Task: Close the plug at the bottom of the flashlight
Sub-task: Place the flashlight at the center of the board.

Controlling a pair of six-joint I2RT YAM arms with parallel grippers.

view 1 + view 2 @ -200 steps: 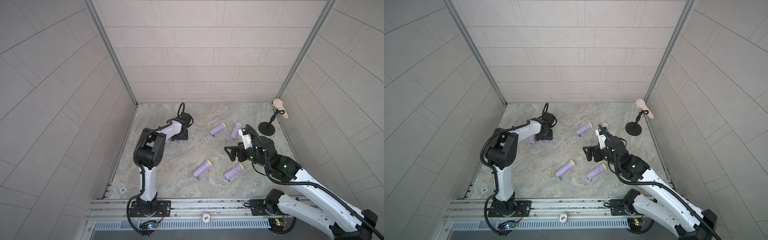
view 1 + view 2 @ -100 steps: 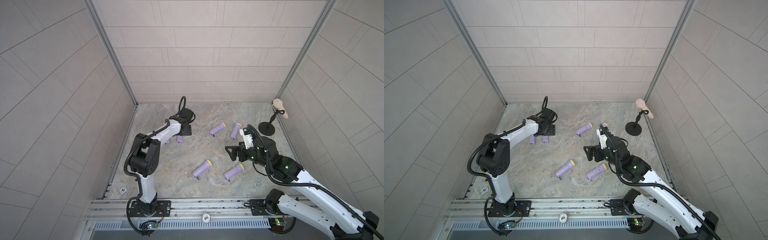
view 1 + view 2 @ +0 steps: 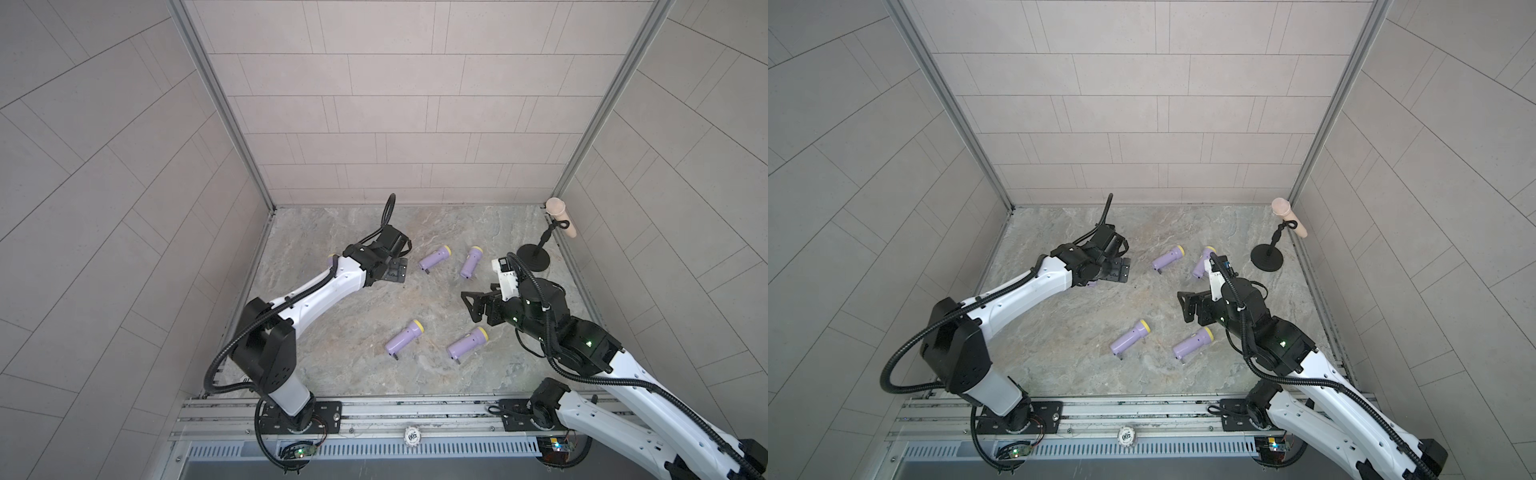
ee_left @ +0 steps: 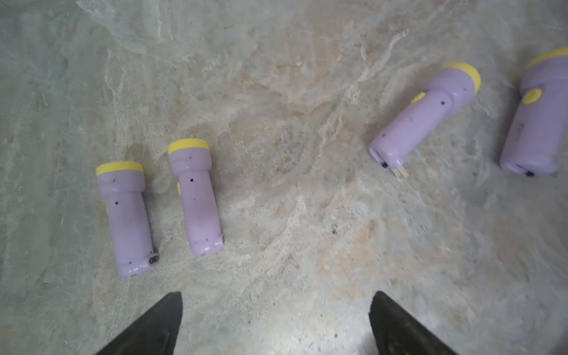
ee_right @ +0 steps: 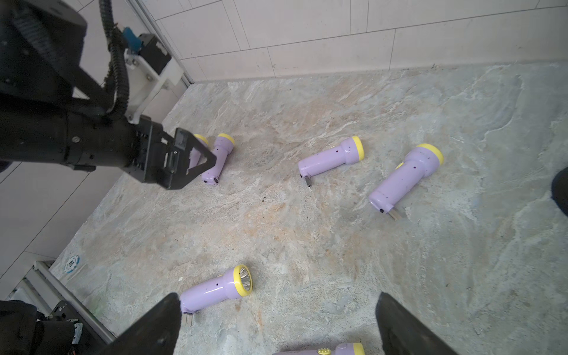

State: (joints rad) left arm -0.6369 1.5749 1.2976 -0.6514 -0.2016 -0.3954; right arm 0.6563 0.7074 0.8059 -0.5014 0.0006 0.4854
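Lying on veined stone floor (image 3: 353,332): smooth lilac cylindrical flashlights (image 3: 401,343); left gripper (image 4: 276,295), right gripper (image 5: 276,296) spread.

- pink mic (image 3: 561,216) on black round stand (image 3: 533,262), back right corner of tabletop (image 3: 353,332)
- grey tiled walls (image 3: 395,104) on three sides
- round badge (image 3: 412,435) on front rail (image 3: 374,409)

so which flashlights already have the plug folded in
The pair lying side by side by the left gripper; the other four have prongs sticking out.

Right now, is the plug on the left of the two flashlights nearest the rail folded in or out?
Out: prongs jut from the base of the flashlight, right wrist view.
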